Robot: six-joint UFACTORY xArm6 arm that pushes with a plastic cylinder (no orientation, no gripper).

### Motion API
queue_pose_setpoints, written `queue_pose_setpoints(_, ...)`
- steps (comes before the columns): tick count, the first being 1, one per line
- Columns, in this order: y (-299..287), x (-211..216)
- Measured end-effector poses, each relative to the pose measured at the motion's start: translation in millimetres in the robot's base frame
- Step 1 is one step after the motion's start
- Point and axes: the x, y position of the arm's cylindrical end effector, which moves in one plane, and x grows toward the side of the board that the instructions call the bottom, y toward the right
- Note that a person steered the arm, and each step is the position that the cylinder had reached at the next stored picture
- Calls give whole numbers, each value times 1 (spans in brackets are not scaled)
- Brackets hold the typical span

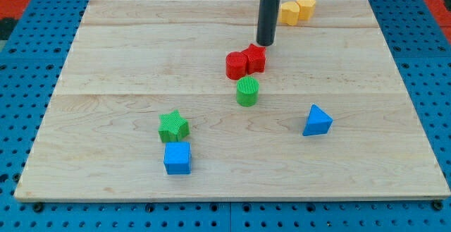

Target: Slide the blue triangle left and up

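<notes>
The blue triangle [317, 120] lies on the wooden board [106, 63] at the view's lower right. My tip [265, 44] is at the end of the dark rod, near the view's top centre, well above and left of the blue triangle. It stands just above a red star-like block [255, 58], which touches a red block [236, 65].
A green cylinder [247, 91] stands below the red blocks. A green star [173, 126] sits above a blue cube [177, 158] at the lower left. Two yellow blocks [297, 10] touch each other at the top, right of the rod.
</notes>
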Motion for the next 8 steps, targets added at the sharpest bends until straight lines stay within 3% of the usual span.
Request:
queue_pose_setpoints(2, 106, 76)
queue_pose_setpoints(3, 110, 145)
queue_pose_setpoints(5, 53, 159)
queue_pose_setpoints(6, 79, 186)
queue_pose_setpoints(8, -16, 185)
